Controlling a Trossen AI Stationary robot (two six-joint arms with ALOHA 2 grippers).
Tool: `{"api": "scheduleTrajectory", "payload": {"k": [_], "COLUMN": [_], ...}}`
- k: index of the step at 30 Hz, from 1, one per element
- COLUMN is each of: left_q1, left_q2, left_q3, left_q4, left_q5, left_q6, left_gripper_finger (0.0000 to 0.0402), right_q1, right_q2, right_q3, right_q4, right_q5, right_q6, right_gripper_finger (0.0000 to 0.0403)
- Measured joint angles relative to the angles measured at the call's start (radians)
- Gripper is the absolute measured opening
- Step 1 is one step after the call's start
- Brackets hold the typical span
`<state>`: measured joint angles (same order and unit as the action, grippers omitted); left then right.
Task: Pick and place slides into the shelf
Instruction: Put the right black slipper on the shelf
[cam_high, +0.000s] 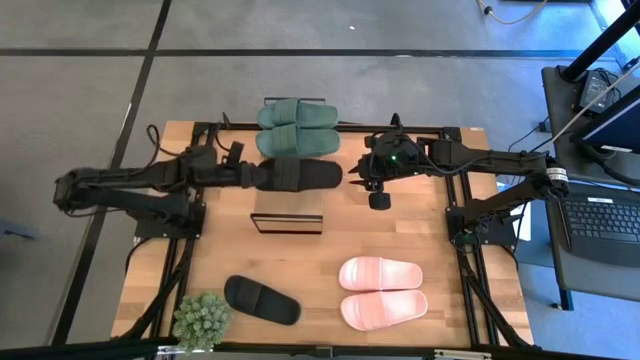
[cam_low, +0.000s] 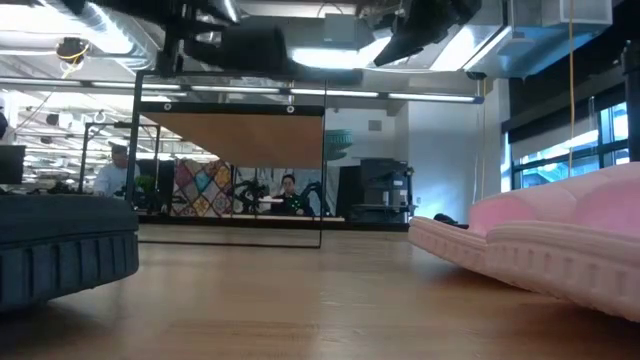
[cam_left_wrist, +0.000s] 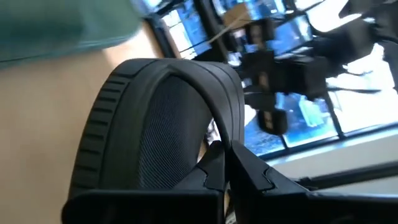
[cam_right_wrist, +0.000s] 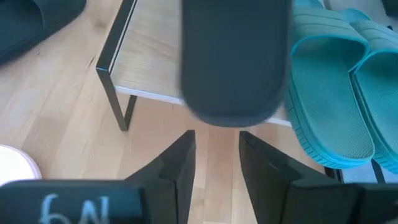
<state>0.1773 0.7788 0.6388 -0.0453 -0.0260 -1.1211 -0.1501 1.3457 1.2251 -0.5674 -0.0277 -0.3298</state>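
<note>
My left gripper (cam_high: 258, 177) reaches in from the table's left and is shut on a black slide (cam_high: 302, 175). The slide hangs in the air above the shelf (cam_high: 287, 222) and shows near the top of the low view (cam_low: 262, 45). The shelf, a light plank on a thin black frame (cam_low: 235, 130), stands mid-table. My right gripper (cam_right_wrist: 214, 152) is open. It hovers just right of the held slide's free end (cam_right_wrist: 235, 62) and touches nothing. The second black slide (cam_high: 262, 300) and the pink pair (cam_high: 382, 290) lie on their soles near the near edge. The green pair (cam_high: 297, 125) lies at the far edge. My left gripper holds the black slide by the end that points to the table's left, behind the strap (cam_left_wrist: 161, 118). It is pinched between the two fingers (cam_left_wrist: 249, 171), which come in level from the left, along the slide. The slide is lifted clear and juts toward the right.
A small green potted plant (cam_high: 200, 320) stands at the near left corner. Bare tabletop (cam_high: 400, 235) lies right of the shelf. Black frame rails run along the table's left and right sides. People and desks show in the room beyond the table.
</note>
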Motion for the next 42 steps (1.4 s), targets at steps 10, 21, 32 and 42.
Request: {"api": "scheduleTrajectory", "payload": {"k": [10,21,32,42], "left_q1": [0.181,0.314,0.357,0.358], "left_q2": [0.039,0.162,0.179,0.178], "left_q3": [-0.001,-0.001,-0.001,-0.001], "left_q4": [-0.029,-0.027,-0.027,-0.031], "left_q5": [0.188,0.314,0.34,0.374], "left_q6": [-0.003,0.032,0.063,0.061], "left_gripper_finger": [0.0,0.0,0.0035,0.0044], "right_q1": [0.0,0.0,0.0,0.0], "right_q2": [0.0,0.0,0.0,0.0], "right_q3": [0.0,0.0,0.0,0.0], "right_q4": [0.0,-0.013,-0.06,-0.06], "right_q5": [0.0,0.0,0.0,0.0], "right_q6": [-0.019,-0.017,-0.013,-0.012], "right_gripper_finger": [0.0125,0.0125,0.0125,0.0125]}}
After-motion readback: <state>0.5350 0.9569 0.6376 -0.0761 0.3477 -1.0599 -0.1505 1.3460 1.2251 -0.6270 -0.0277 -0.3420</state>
